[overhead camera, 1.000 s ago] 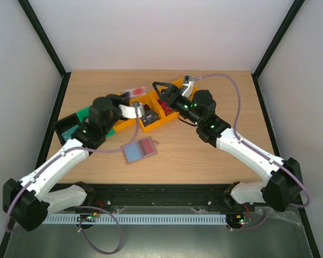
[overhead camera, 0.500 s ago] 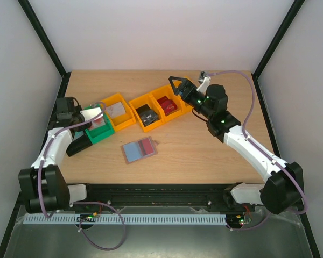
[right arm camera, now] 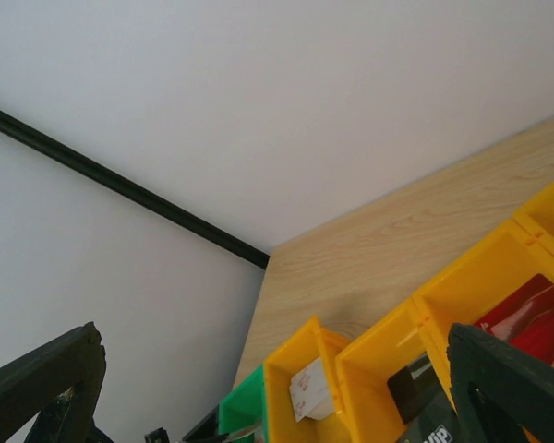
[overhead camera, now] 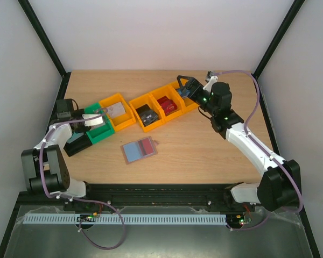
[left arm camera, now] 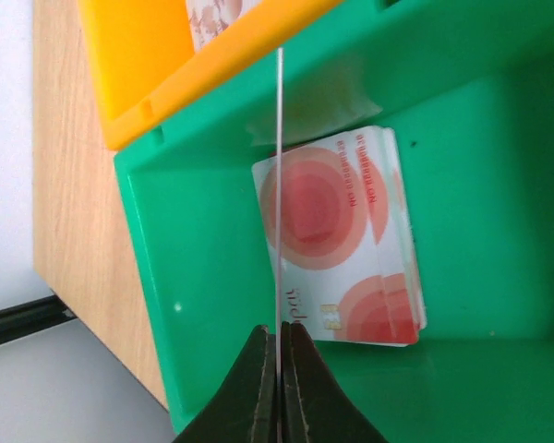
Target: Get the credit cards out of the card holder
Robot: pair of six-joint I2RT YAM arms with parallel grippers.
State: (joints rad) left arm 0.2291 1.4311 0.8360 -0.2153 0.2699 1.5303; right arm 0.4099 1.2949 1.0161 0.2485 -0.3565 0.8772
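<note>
The card holder lies open on the table, blue lining up, with a red card in its right half. My left gripper is over the green bin, shut on a thin card. In the left wrist view the held card shows edge-on between my closed fingers. Below it, white cards with red circles lie stacked in the green bin. My right gripper is open and empty above the far right end of the bin row; both holder and cards are far from it.
A diagonal row of orange bins runs across the table: one with white cards, one with a black item, one with red items. A dark bin sits left of the green one. The right wrist view shows orange bins below.
My left arm swung left from the orange bins to over the green bin, carrying the card. My right gripper drew back to the right and farther away.
</note>
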